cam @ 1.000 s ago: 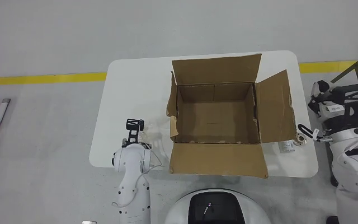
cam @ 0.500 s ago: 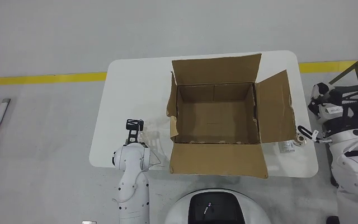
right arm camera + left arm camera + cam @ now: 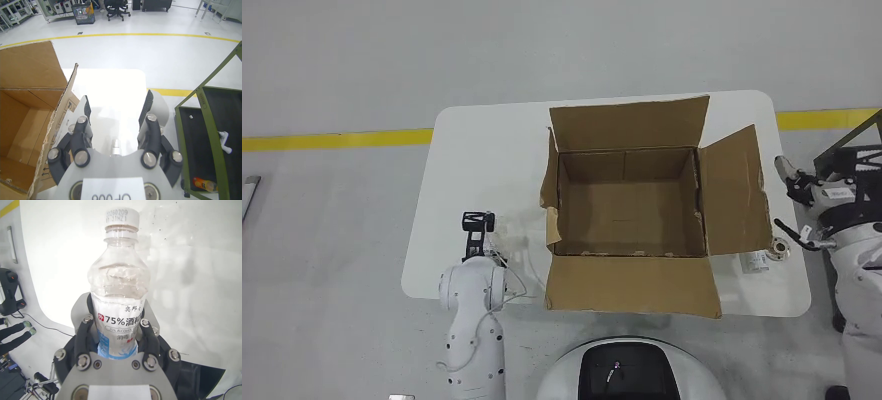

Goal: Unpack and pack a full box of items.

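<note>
drawn back from the small bottle beside the box, the right gripper is spread wide and empty; the clear bottle is clamped by the left gripper, left of the box.

This is a robotics lab or workshop hall. The pale, glossy floor carries a yellow line that runs from 9 to 3 o'clock under the white table. Past the line, toward 12 o'clock, stand metal racks of equipment, a lit computer case and an office chair. A green cart stands at the table's 3 o'clock.
</note>
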Available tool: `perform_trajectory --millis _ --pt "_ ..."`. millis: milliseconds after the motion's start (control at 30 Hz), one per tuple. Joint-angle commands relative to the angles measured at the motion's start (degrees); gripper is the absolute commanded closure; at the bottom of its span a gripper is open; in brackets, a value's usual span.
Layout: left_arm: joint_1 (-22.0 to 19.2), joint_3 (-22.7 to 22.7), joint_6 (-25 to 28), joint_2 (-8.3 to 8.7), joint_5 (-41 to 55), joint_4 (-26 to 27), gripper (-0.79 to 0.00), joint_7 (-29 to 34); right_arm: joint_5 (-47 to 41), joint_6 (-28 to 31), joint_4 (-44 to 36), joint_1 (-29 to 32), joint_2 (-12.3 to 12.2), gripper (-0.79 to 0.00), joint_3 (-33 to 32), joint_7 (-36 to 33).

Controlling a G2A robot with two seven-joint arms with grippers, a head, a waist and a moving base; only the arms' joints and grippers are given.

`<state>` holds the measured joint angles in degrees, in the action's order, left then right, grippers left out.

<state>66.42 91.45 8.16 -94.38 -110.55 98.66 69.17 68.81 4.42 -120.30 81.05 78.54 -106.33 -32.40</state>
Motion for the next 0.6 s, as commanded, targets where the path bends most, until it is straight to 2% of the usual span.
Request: perform_trajectory --millis 0,167,300,433,567 --pt "0.4 -0.1 -0.2 0.05 0.5 1.1 0.000 0.2 -0.5 -0.1 0.1 -0.2 -0.1 -0.785 0.1 -0.8" --pt "1.3 0.0 -0.9 0.14 2.3 6.3 0.000 1.4 -7.7 -1.1 0.3 -0.8 -0.2 -0.785 -0.1 -5.3" --pt "1.1 0.0 -1.6 0.17 4.7 12.8 0.000 3.4 -15.1 -0.9 0.5 -1.9 -0.6 -0.785 -1.2 -11.3" --pt "-0.7 -0.4 -2.7 0.14 7.2 19.0 0.000 6.2 -21.9 -0.5 1.1 -2.7 -0.9 -0.785 -1.2 -16.8" --pt "-3.7 -1.5 -3.4 0.12 9.4 23.4 0.000 8.8 -25.6 -1.4 1.4 -3.3 -1.1 -0.785 1.0 -18.4"
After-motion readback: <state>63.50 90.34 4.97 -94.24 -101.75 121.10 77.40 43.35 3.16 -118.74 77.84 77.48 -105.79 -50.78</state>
